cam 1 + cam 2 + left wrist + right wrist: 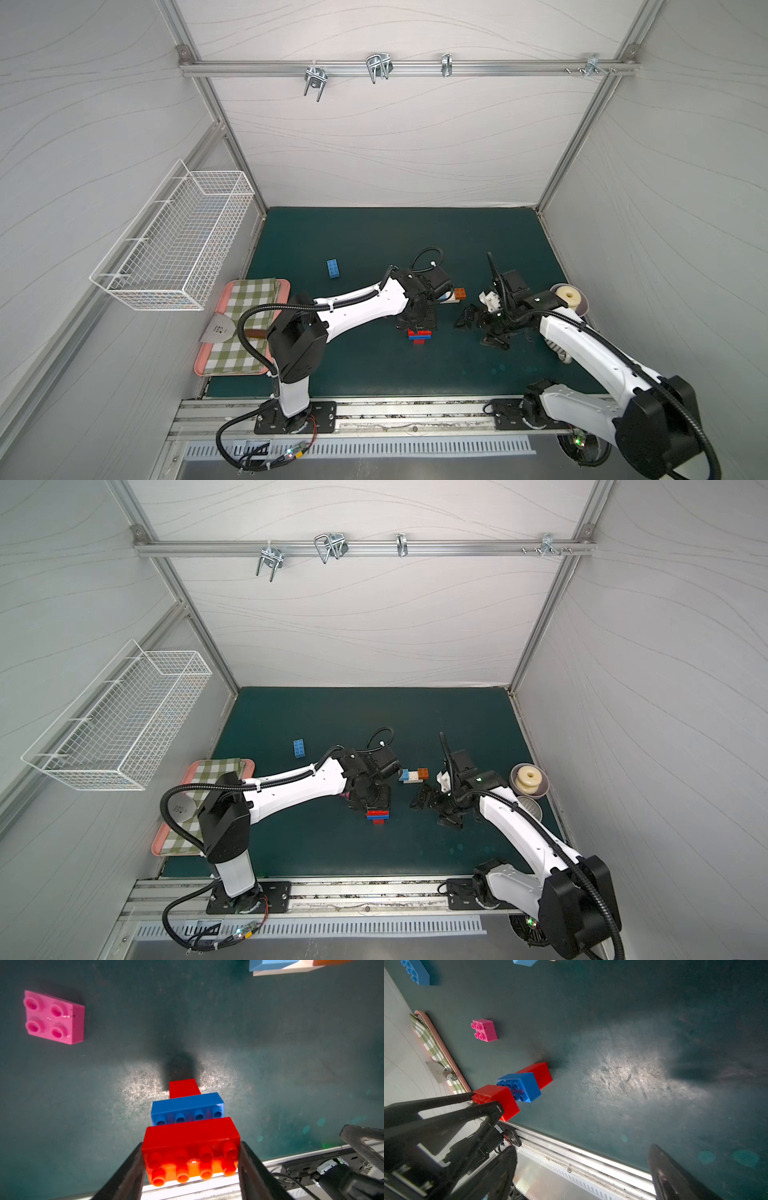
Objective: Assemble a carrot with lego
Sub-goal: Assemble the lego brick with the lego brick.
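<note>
While L pincer (191, 1148) clamps carrot (187, 1106) over scuffed teal mat (280, 1053), R pincer (582, 1150) gapes wide, empty.

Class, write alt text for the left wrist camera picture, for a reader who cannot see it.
The left gripper clamps the wide red brick at one end of a tapering stack, which continues through a blue brick to a narrow red tip. A loose pink four-stud brick lies apart on the dark green mat.
</note>
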Motion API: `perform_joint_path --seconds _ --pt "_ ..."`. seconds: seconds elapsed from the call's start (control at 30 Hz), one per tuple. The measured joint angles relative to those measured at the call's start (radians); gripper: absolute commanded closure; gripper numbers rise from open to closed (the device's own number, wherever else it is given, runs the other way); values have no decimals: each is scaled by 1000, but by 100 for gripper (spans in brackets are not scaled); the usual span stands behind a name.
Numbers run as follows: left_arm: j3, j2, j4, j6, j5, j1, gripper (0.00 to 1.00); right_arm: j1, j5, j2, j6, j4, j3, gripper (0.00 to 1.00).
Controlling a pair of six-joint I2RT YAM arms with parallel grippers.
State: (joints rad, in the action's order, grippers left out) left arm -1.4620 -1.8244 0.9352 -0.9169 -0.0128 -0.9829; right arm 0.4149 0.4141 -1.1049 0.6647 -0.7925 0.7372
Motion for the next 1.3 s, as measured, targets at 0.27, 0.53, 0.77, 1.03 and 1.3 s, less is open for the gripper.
perform_joint_path --seconds 0.27,0.53,0.77,1.03,1.3 --pt "-1 -13 4 -3 10 0 66 -8 15 0 -8 1 0 1" --pt "-1 -21 10 -3 12 0 66 -15 16 0 -8 1 0 1" --pt "-4 -26 10 -3 10 0 66 -16 16 0 -8 1 0 1" --pt "-4 -26 9 -8 9 0 67 -17 16 0 -8 1 0 1" --pt "-4 -26 9 -20 9 0 67 -22 16 0 -8 1 0 1"
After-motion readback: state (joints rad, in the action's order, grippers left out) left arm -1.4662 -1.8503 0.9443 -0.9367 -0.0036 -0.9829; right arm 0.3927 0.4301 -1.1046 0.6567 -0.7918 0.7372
